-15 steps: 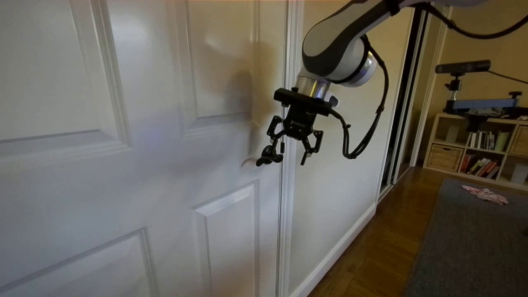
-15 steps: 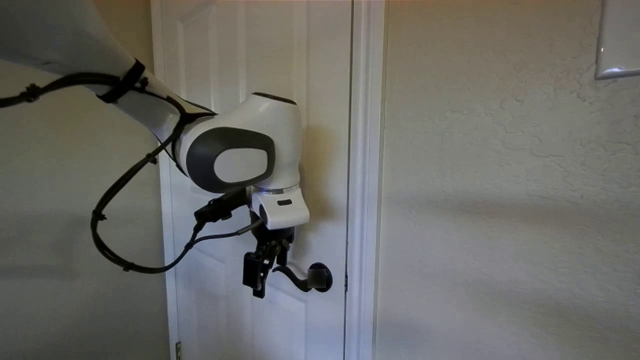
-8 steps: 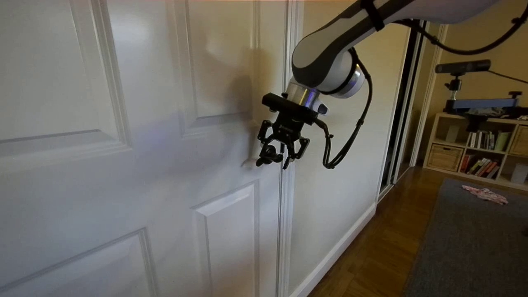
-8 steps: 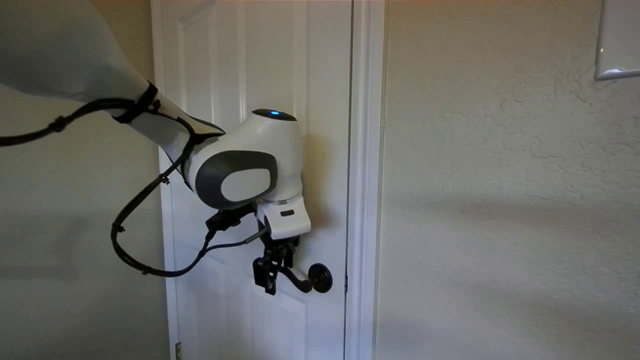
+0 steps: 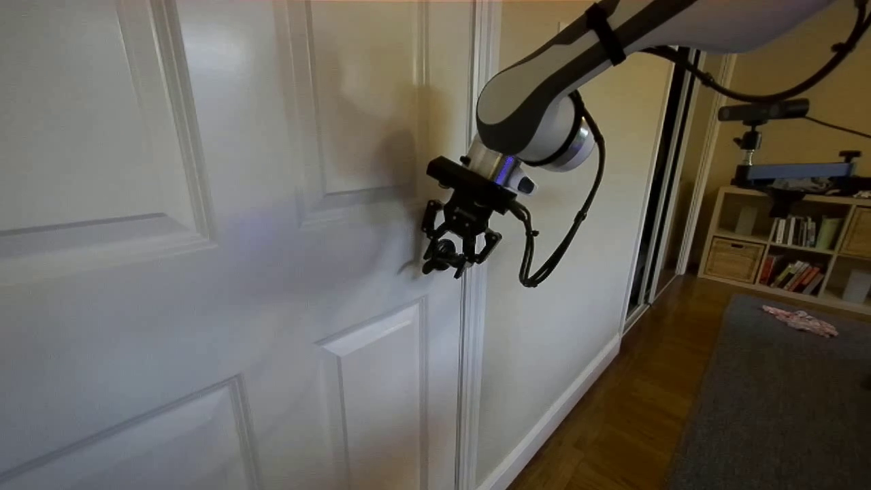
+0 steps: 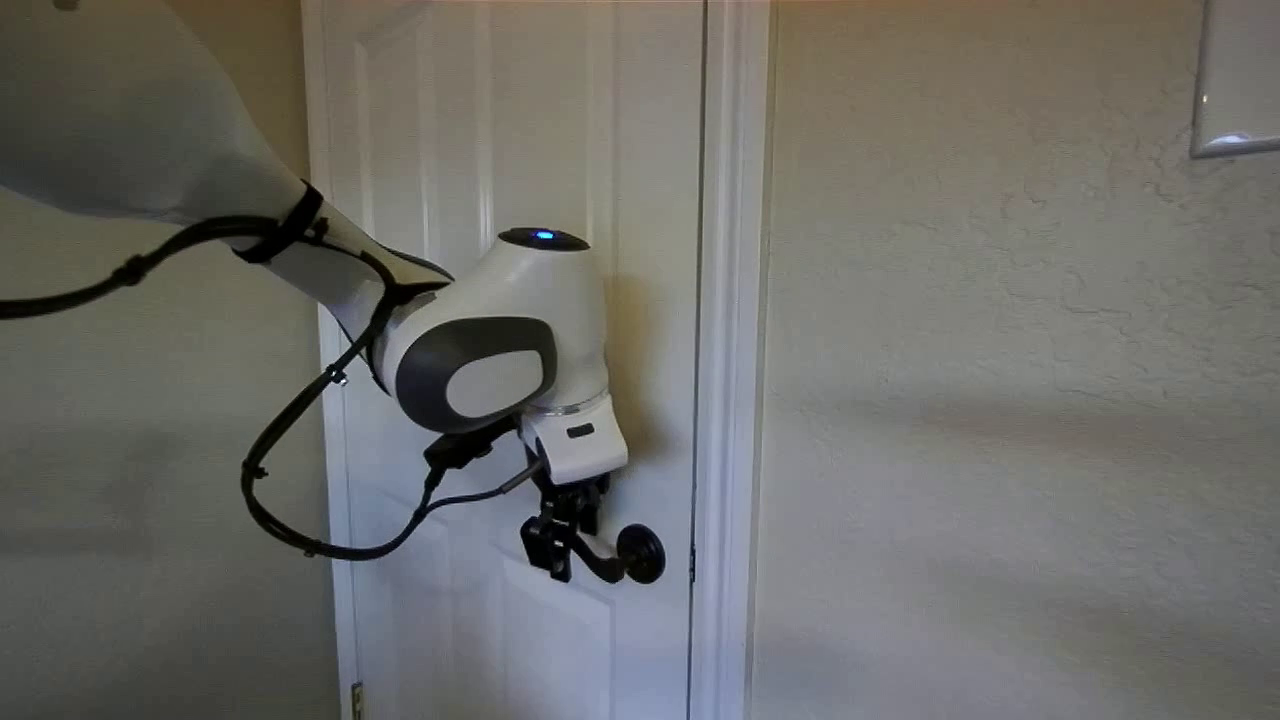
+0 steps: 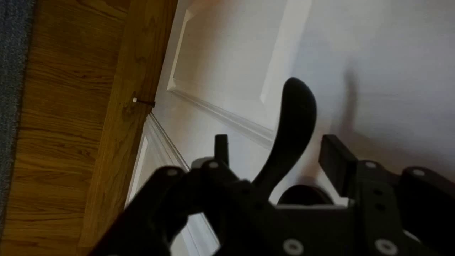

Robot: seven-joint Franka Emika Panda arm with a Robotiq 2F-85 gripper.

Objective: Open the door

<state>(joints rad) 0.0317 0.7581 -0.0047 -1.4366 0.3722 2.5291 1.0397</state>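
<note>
The white panelled door (image 5: 272, 292) stands closed in its frame; it also shows in an exterior view (image 6: 655, 300) and the wrist view (image 7: 227, 60). Its black lever handle (image 6: 603, 568) has a round base, with the lever pointing left in that view. My gripper (image 6: 572, 548) hangs from above at the lever's free end. In the wrist view the gripper (image 7: 275, 145) is open, with the lever handle (image 7: 295, 121) running between its two fingers. A gap shows on each side of the lever. The gripper (image 5: 446, 262) partly overlaps the handle in an exterior view.
The door frame (image 6: 735, 350) and a textured wall (image 6: 1000, 350) stand beside the handle. A cable (image 6: 260, 430) loops from the arm. A shelf (image 5: 835, 250), a camera on a stand (image 5: 765, 110), a rug (image 5: 769, 395) and a cloth (image 5: 801, 320) are farther back.
The arm has come down and toward the door. The gripper has moved over the lever, so its fingers now stand on both sides of it. The door and handle have not visibly moved.
</note>
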